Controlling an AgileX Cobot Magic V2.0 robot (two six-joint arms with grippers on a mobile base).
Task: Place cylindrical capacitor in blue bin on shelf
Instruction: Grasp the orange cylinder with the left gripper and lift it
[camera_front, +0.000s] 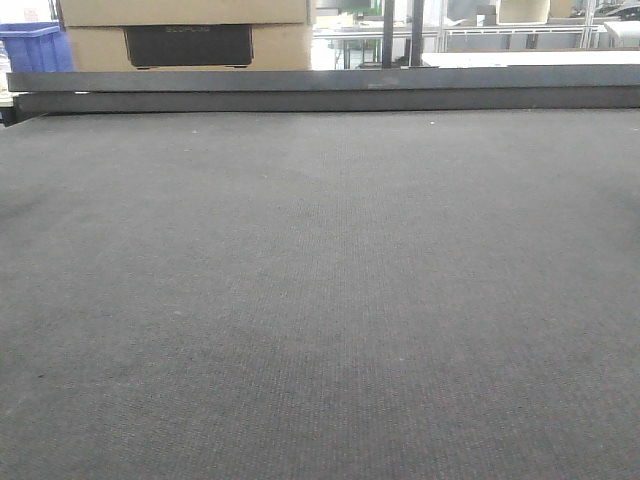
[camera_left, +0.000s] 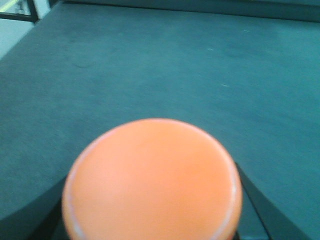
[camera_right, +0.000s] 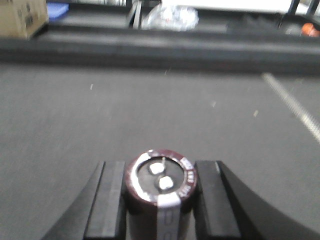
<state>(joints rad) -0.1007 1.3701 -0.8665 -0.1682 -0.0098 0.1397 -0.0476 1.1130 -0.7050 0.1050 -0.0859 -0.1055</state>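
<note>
The exterior front-facing view shows only the bench: a wide grey mat (camera_front: 320, 300) runs back to a dark rail (camera_front: 330, 90) along the far edge. Neither arm and none of the small parts appear here. Beyond the rail, at upper left, stand stacked cardboard boxes (camera_front: 185, 25) with a black panel (camera_front: 188, 45) on the front. A blue bin (camera_front: 35, 45) sits just beside them at the frame's edge; what it rests on is cut off.

The left wrist view shows what the front view does not: a blurred orange round object (camera_left: 152, 180) fills the lower middle, very close to the lens. It lies between the dark fingers (camera_left: 272, 217) of the left hand (camera_left: 152, 227) and hides their tips, so whether that hand is clamped or loose cannot be told. Bare mat stretches behind it to the far rail.

The right wrist view alone shows the cylindrical capacitor (camera_right: 161, 187). It stands upright, dark brown with a pale stripe down its side and two metal terminals on its top face. The right hand (camera_right: 161, 200) is closed on it, with a black pad (camera_right: 107, 200) pressed to each side. Its base drops below the frame, so whether it touches the mat cannot be told. Ahead lies open mat with a white line (camera_right: 295, 107) slanting at right. Past the rail are a cardboard box corner (camera_right: 20, 17) and crumpled clear plastic (camera_right: 170, 17), both blurred.
</note>
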